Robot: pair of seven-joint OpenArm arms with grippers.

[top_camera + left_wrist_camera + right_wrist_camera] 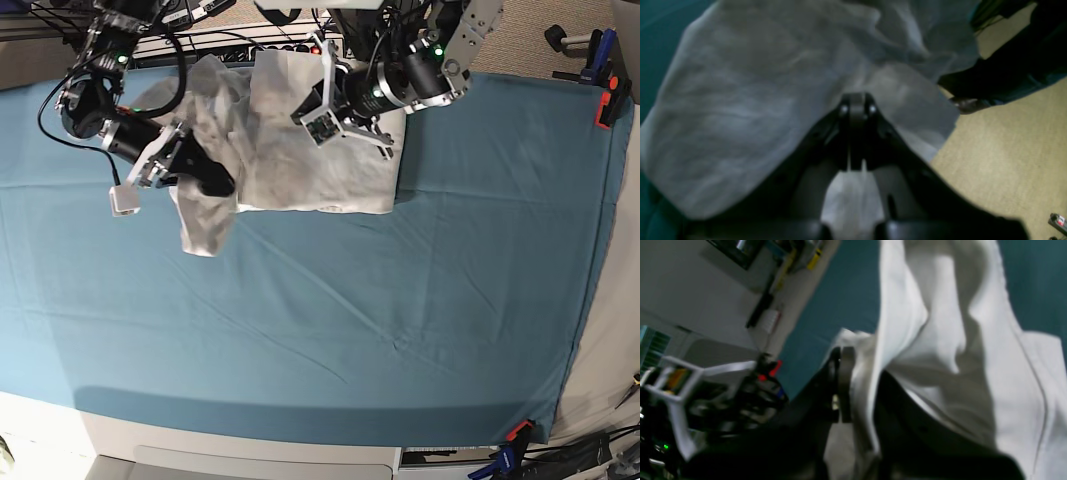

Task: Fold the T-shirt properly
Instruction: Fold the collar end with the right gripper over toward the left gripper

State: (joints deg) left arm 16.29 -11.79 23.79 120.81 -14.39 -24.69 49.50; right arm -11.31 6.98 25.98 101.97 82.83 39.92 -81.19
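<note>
The white T-shirt (pixel 300 160) lies crumpled at the back of the teal table cloth (pixel 400 300), its front hem roughly straight. On the base view's left, my right gripper (pixel 222 187) is shut on a bunched side of the shirt, and a flap of cloth hangs below it. The right wrist view shows folds of the T-shirt (pixel 940 340) pinched in my right gripper (pixel 857 370). My left gripper (pixel 318 125) is shut on the shirt's back part. From the left wrist, the T-shirt (pixel 740 100) drapes away from my left gripper (pixel 857 105), with cloth between the fingers.
Cables and equipment (pixel 230 35) line the table's back edge. Clamps (pixel 603 105) hold the cloth at the right edge and at the front right corner (pixel 515 432). Beige floor (pixel 1007 160) and a dark shoe (pixel 970 105) show beyond the table.
</note>
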